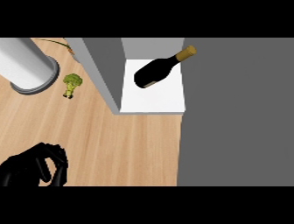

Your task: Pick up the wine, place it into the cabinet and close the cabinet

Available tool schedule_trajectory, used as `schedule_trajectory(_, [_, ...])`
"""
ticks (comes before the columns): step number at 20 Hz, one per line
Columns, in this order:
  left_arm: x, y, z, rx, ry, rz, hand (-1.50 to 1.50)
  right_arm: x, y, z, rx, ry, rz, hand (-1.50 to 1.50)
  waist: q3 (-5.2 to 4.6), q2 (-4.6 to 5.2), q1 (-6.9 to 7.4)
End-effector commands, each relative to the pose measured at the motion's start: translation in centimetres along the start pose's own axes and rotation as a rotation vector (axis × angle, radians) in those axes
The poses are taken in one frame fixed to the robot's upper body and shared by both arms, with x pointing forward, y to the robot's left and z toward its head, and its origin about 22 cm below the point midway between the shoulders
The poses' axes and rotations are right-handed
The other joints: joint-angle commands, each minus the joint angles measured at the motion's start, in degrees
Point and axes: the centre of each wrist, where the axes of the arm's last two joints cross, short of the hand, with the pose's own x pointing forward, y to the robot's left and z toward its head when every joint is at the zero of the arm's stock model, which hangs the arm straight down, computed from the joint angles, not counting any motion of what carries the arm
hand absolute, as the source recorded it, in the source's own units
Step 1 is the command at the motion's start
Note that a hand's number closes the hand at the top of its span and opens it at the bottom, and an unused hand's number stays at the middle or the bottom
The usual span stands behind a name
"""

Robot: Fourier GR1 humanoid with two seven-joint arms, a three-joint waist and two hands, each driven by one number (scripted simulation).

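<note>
The wine bottle [157,71], dark with a tan neck, rests on the white shelf [155,100] inside the grey cabinet [103,65]. Its neck points to the upper right, and no hand touches it. A broad grey panel, the cabinet door [246,113], fills the view's right side beside the shelf opening. My left hand [28,168] shows at the lower left over the wooden counter, far from the cabinet, with relaxed fingers holding nothing. My right hand does not show.
A large white cylinder on a grey base [22,65] stands at the upper left. A small green broccoli [71,83] lies between it and the cabinet's left wall. The wooden counter [124,148] stretches below.
</note>
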Motion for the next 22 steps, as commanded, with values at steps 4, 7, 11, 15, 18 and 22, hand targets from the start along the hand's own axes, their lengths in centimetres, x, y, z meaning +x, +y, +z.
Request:
schedule_trajectory(4, [0.9, 3.1, 0.5, -0.013, 0.003, -0.003, 1.50, 2.5, 1.7, -1.2, 0.138, -0.045, -0.090, 1.50, -0.02, 0.22, 0.59])
schedule_trajectory(7, [1.2, 3.5, 1.6, -0.011, -0.002, -0.016, 1.50, 3.6, 3.7, -2.3, 0.190, -0.078, -0.096, 1.50, -0.08, 0.12, 1.10])
schedule_trajectory(11, [1.3, 4.3, 1.9, -0.032, 0.000, 0.020, 1.50, 2.4, 2.9, -4.7, 0.258, -0.060, -0.100, 1.50, -0.01, 0.24, 1.15])
schedule_trajectory(15, [1.4, 4.5, 2.3, -0.027, 0.010, 0.016, 1.50, 4.2, 5.4, -6.3, 0.299, -0.170, -0.113, 1.50, -0.04, 0.10, 1.02])
schedule_trajectory(18, [2.3, 5.7, 2.9, -0.034, 0.009, 0.005, 1.50, 5.0, 6.6, -8.7, 0.282, -0.166, -0.134, 1.50, -0.07, 0.05, 1.52])
schedule_trajectory(22, [2.5, 5.1, 3.1, -0.032, -0.015, -0.007, 1.50, 5.0, 6.6, -12.2, 0.313, -0.148, -0.116, 1.50, 0.01, 0.14, 0.99])
